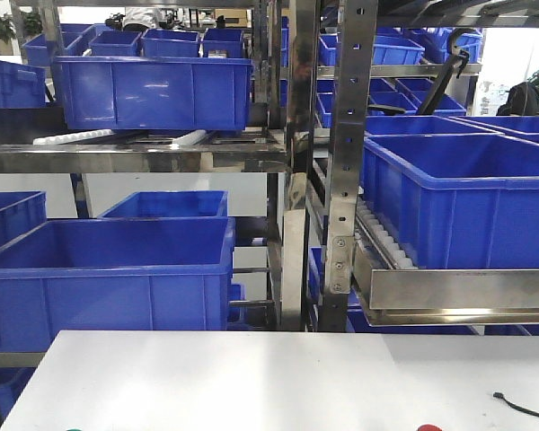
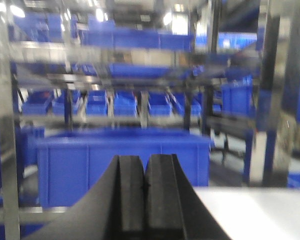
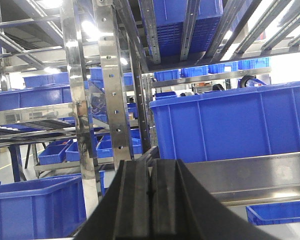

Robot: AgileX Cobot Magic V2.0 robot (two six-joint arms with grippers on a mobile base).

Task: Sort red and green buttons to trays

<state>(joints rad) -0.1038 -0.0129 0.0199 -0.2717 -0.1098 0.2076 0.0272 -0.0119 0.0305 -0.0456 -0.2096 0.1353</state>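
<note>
Progress: no sorting visible; judged barely begun, all of it left.
Left tool [image 2: 145, 162]: narrow, pads pressed together, nothing held, aimed at the blue bins [image 2: 125, 160].
Right tool [image 3: 150, 167]: likewise pinched closed and empty.
Buttons, trays: mostly out of view.
Red sliver [image 1: 428, 427]: at the worktop [image 1: 278, 377] near edge; button or tray, cannot tell.
Look: bright red, rounded top, rest cropped.

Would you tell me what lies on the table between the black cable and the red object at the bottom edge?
Nothing: the exterior front view shows only bare white table between black cable and red object.
</note>
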